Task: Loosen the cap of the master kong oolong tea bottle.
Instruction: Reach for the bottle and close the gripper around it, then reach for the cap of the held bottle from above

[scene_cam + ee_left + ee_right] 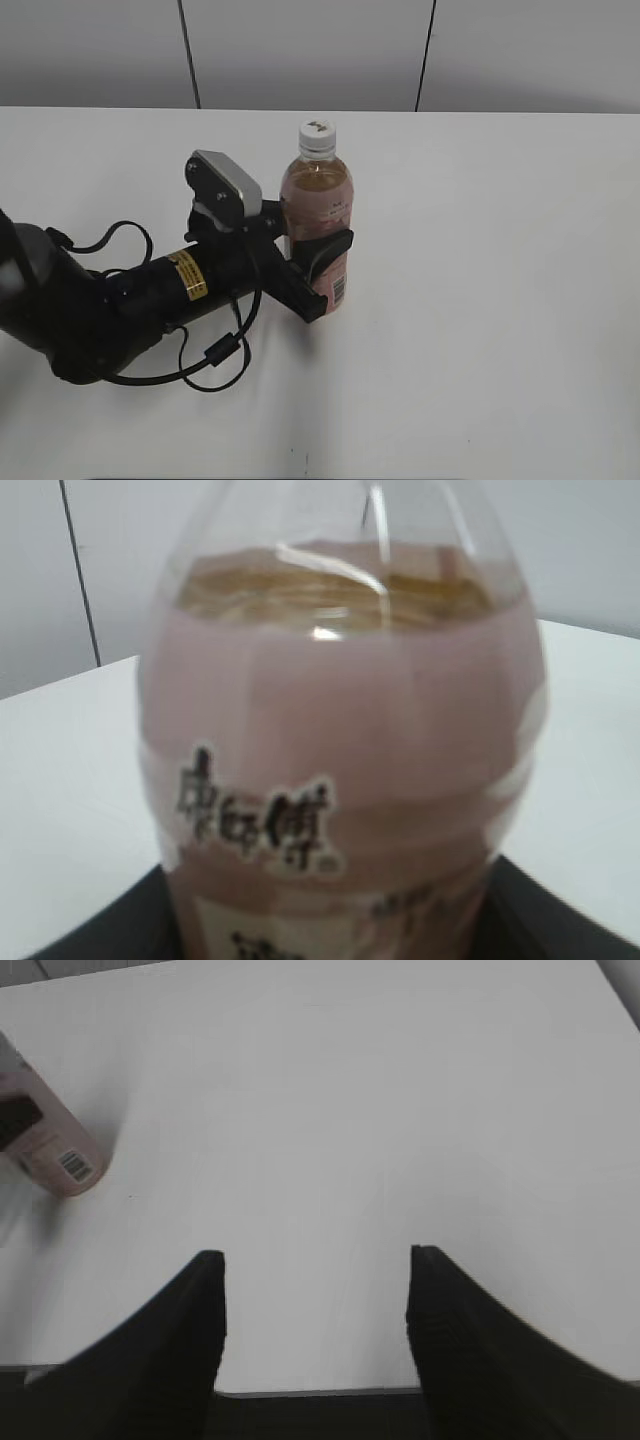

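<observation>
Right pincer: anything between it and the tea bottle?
No. In the right wrist view only bare white table lies between the open right pincer and the tea bottle.

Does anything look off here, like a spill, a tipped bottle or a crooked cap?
Nothing stands out. The master kong oolong tea bottle stands upright on the white table, held at its label by the left gripper. The cap sits level on top, and no liquid shows around the base.

Slanted exterior; left wrist close-up
</observation>
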